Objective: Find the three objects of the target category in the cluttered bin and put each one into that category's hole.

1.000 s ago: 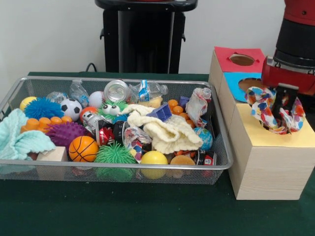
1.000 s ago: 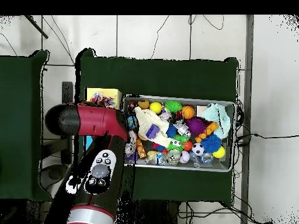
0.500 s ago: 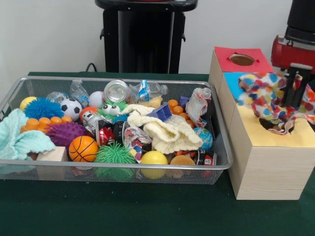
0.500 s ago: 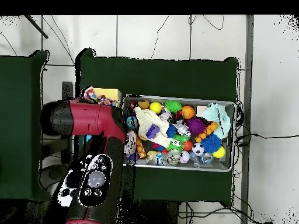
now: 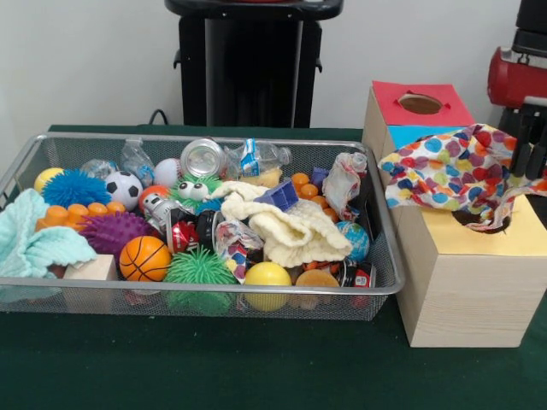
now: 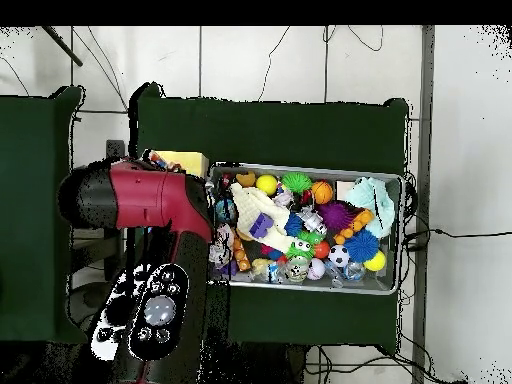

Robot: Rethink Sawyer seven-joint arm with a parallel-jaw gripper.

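Note:
My gripper (image 5: 528, 145) is at the right edge of the front view, above the yellow-topped box (image 5: 523, 239). It is shut on a white spotted fabric piece (image 5: 444, 166), which spreads out to the left over the box. The fabric's lower end still hangs into the round hole (image 5: 468, 219). In the wire mesh bin (image 5: 214, 287), two crumpled plastic pieces lie among the toys: one by the right wall (image 5: 342, 181), one near the front (image 5: 237, 243). In the overhead view my arm (image 6: 150, 200) covers the boxes, and the fabric (image 6: 155, 157) shows beside the yellow top (image 6: 188, 160).
Behind the yellow box stand a blue-topped box (image 5: 403, 141) and a red-topped box (image 5: 402, 90) with its own hole. A cream knitted cloth (image 5: 291, 231) lies in the bin's middle and a mint towel (image 5: 34, 243) at its left end. Balls and bottles fill the rest of the bin.
My gripper has risen from the yellow box's hole and moved right. The spotted fabric came up with it and spread out to the left.

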